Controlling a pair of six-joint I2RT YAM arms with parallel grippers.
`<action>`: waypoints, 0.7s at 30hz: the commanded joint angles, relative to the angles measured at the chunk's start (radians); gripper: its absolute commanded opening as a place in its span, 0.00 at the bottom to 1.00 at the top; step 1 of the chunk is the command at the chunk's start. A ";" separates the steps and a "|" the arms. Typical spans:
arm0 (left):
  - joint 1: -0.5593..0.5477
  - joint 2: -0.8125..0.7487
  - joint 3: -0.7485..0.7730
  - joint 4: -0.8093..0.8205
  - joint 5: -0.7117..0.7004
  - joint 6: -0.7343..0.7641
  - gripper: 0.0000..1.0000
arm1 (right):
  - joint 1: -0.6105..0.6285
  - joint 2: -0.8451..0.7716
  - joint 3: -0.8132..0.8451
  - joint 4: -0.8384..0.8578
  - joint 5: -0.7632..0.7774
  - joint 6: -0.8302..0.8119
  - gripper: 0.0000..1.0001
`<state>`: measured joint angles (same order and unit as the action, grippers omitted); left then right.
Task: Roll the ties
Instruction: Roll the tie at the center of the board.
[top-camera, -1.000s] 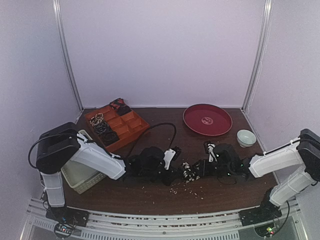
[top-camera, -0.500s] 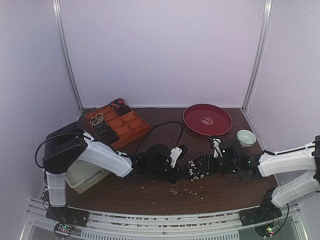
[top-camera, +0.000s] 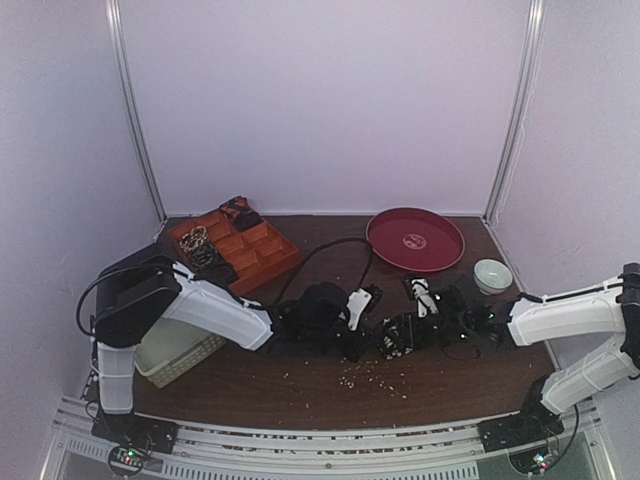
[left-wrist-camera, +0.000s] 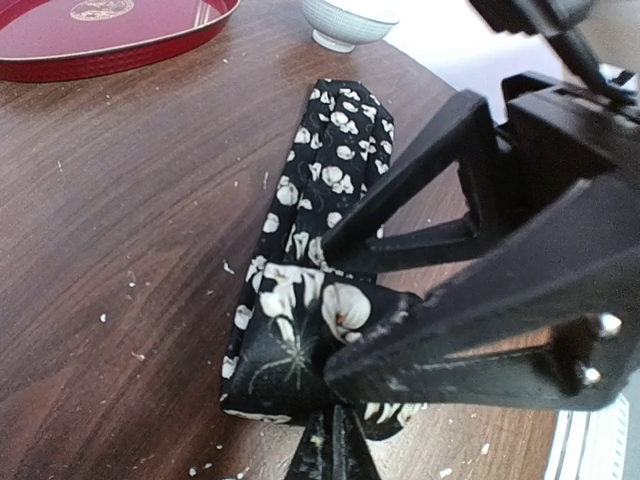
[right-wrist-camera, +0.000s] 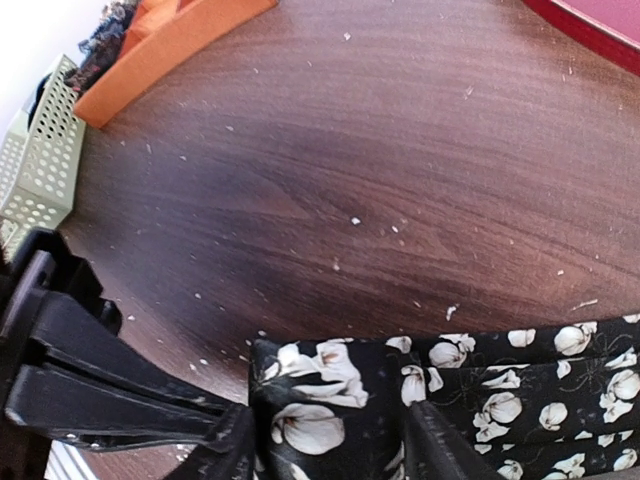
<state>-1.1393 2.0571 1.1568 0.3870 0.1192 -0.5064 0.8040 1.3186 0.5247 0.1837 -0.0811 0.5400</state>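
The middle of the table is blocked by the left gripper and the right gripper, which are set tip to tip at the tie. The space behind them is crossed by a black cable arched above the wood. The far left is taken up by the orange tray, the near left by the white basket, and the far right by the red plate and small bowl. Open wood, strewn only with crumbs, is found along the near edge.
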 joint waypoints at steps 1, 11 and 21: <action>0.008 0.013 0.018 0.023 0.010 0.001 0.01 | -0.031 0.033 0.003 -0.025 -0.012 -0.033 0.48; 0.024 -0.094 -0.084 0.027 -0.032 -0.044 0.02 | -0.111 0.075 -0.091 0.123 -0.142 0.016 0.41; 0.039 -0.296 -0.315 -0.006 -0.140 -0.091 0.04 | -0.073 0.178 -0.155 0.419 -0.316 0.301 0.36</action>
<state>-1.1130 1.8523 0.9367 0.3710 0.0330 -0.5709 0.6968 1.4559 0.4175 0.4683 -0.3264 0.6815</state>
